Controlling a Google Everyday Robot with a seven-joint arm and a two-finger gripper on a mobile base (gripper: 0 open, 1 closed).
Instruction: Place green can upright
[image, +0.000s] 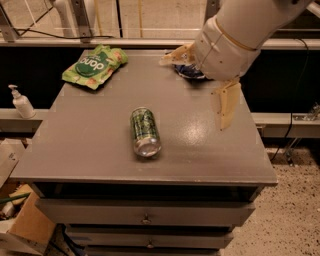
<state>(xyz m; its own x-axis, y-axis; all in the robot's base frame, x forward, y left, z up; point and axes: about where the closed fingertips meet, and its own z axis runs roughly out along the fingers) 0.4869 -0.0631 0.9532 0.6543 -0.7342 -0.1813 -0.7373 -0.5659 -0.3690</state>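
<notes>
The green can (145, 132) lies on its side near the middle of the grey table top (90, 135), its silver end facing the front edge. My gripper (193, 94) hangs above the table's right rear part, to the right of the can and apart from it. It is open and empty: one cream finger (225, 104) points down and the other (177, 55) points left.
A flat green snack bag (95, 65) lies at the back left corner. A dark blue bag (189, 73) at the back right is partly hidden by my gripper. A soap bottle (21, 102) stands on a ledge to the left. Drawers (145, 214) sit below the table top.
</notes>
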